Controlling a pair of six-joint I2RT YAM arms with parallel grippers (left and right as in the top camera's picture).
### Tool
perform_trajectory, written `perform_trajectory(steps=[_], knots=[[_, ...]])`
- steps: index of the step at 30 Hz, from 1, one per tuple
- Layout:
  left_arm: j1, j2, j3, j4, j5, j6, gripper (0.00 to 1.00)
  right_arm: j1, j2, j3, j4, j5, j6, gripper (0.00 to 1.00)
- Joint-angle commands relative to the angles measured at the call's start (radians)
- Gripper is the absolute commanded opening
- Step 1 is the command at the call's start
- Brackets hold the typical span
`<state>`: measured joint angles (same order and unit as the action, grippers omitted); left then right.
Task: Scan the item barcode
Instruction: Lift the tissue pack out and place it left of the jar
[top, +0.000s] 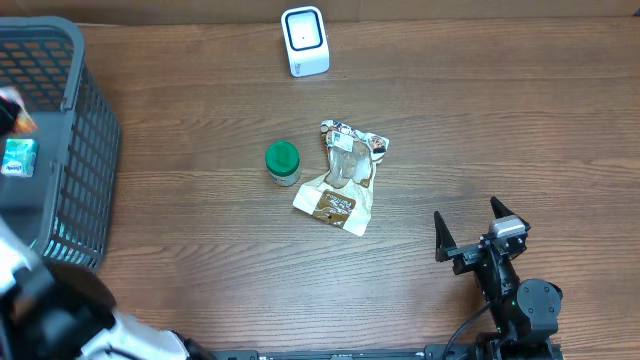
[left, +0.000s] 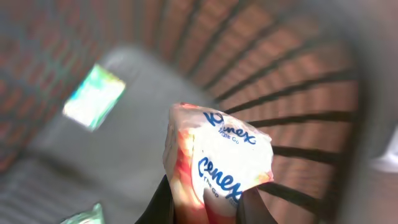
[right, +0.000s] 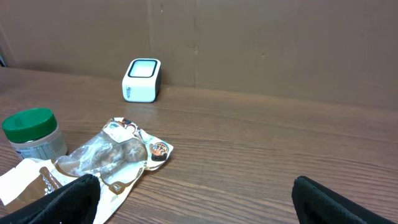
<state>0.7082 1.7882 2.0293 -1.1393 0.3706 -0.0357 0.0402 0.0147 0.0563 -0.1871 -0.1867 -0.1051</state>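
We see a gray basket (top: 88, 150) at the left, with an orange and white pack (top: 12, 112) at its left side. A green-lid jar (top: 283, 163) sits just beside a crinkly bag (top: 343, 180). The right gripper (top: 466, 210) has its fingers wide apart.

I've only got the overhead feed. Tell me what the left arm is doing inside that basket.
Observer: The left wrist view shows the left jaws shut on a Kleenex tissue pack, held among the dark ribs of the basket.
Operator: Check that pack for a barcode.
Observer: None shows on the face toward the left wrist camera, only blue lettering on white and orange wrap.
Operator: Describe the scanner from the right wrist.
Observer: The scanner stands upright near the brown back panel, white on its front with a dark flank.
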Motion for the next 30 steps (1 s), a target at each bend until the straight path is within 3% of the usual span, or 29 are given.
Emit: perform_trajectory(steps=[1, 6, 15, 22, 30], knots=[[-0.022, -0.133, 0.018, -0.021, 0.179, -0.032, 0.04, 0.004, -0.012, 0.000, 0.003, -0.006, -0.001, 1.00], [-0.137, -0.272, 0.017, -0.077, 0.179, -0.031, 0.04, 0.004, -0.012, 0.000, 0.003, -0.006, -0.001, 1.00], [-0.573, -0.266, -0.095, -0.202, -0.022, -0.005, 0.05, 0.004, -0.012, 0.001, 0.003, -0.005, -0.001, 1.00], [-0.751, -0.203, -0.449, 0.037, -0.060, -0.098, 0.05, 0.004, -0.012, 0.000, 0.003, -0.006, -0.001, 1.00], [-0.828, -0.096, -0.741, 0.267, -0.213, -0.248, 0.05, 0.004, -0.012, 0.000, 0.003, -0.006, -0.001, 1.00]])
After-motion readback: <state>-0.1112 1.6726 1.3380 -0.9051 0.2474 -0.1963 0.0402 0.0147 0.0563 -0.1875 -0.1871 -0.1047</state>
